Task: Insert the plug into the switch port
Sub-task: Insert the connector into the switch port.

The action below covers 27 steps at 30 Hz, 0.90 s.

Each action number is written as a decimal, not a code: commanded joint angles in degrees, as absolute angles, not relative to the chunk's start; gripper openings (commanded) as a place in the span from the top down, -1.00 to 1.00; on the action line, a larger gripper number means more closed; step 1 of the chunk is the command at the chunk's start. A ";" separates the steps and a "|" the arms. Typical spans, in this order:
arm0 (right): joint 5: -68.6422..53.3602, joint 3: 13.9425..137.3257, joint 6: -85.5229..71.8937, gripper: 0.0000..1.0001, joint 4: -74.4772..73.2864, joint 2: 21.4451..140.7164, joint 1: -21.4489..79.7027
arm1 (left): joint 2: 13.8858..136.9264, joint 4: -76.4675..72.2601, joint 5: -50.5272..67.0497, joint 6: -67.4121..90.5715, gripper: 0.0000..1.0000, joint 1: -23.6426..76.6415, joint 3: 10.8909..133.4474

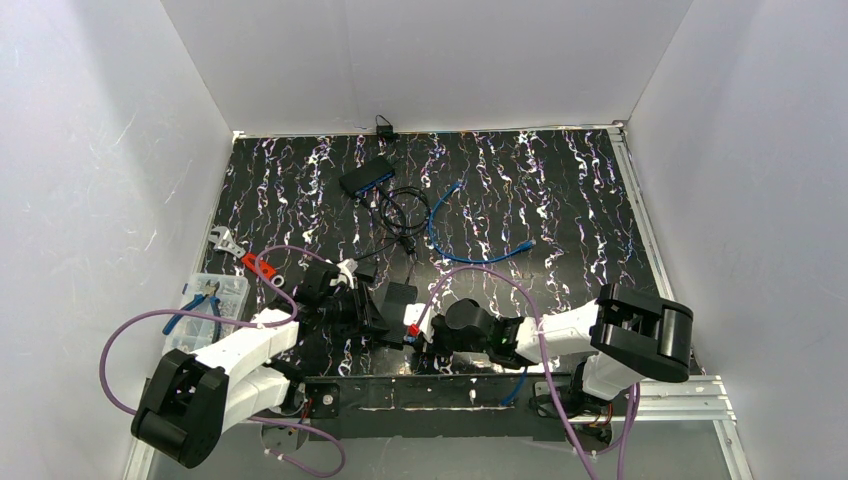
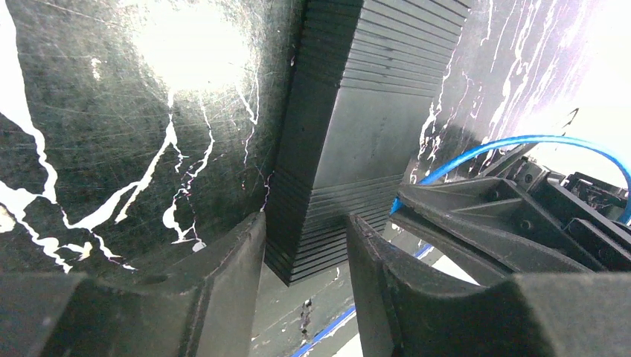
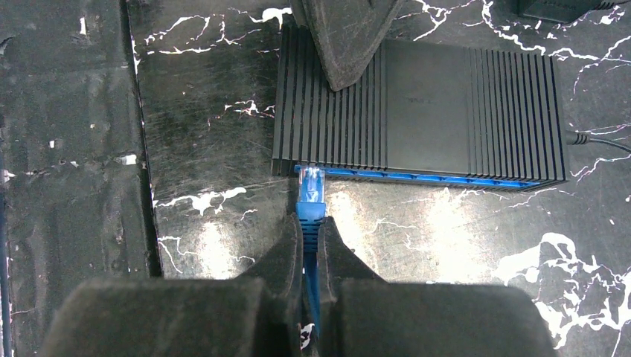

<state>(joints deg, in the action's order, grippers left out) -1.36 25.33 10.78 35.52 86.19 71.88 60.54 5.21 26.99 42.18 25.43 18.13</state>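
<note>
- Right gripper [image 3: 306,229]: fingers pressed together, pinching the plug [image 3: 311,190] by its blue boot. The clear tip sticks out ahead of the fingertips.
- Blue cable [image 2: 521,140] runs back from the plug between the fingers and arcs over the right gripper in the left wrist view.
- Plug tip sits at the blue port face of the switch [image 3: 428,104], at the end port nearest the arm bases. Tip meets the face; cannot tell whether it is seated.
- Left gripper [image 2: 305,223]: fingers [image 2: 223,290] stand apart, with the switch's near end in the gap in its own view.
- From the right wrist, one left finger [image 3: 342,44] reaches over the switch's ribbed top from the side away from the ports. Cannot tell whether the left fingers clamp the casing or only rest on it.
- Switch lies flat on the black marbled table [image 3: 216,111], just ahead of the arm bases and between the two grippers. Port face is towards the right gripper.
- A thin black lead [image 3: 599,143] leaves the switch's far end.
- Further out, top view: second switch [image 1: 366,176] near the back wall, a tangle of black leads [image 1: 400,205] in front of it, and a loose blue cable [image 1: 470,245] beside them.
- Left edge of the table: clear box [image 1: 228,290] with tools inside, and a red item [image 1: 262,266] just behind it.
</note>
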 commanded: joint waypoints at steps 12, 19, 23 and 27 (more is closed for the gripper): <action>-0.32 30.11 8.73 0.97 43.38 88.37 72.34 | 61.02 3.40 32.15 43.30 0.34 25.91 16.05; -0.88 31.95 7.95 0.97 44.03 88.19 71.40 | 61.76 1.96 33.45 43.86 0.41 26.23 15.55; -1.97 33.35 6.56 0.97 44.54 88.16 70.50 | 61.22 1.89 33.48 43.99 0.44 26.57 15.31; -2.89 34.62 5.29 0.97 45.33 88.30 69.79 | 60.93 1.80 33.37 44.10 0.47 26.88 15.09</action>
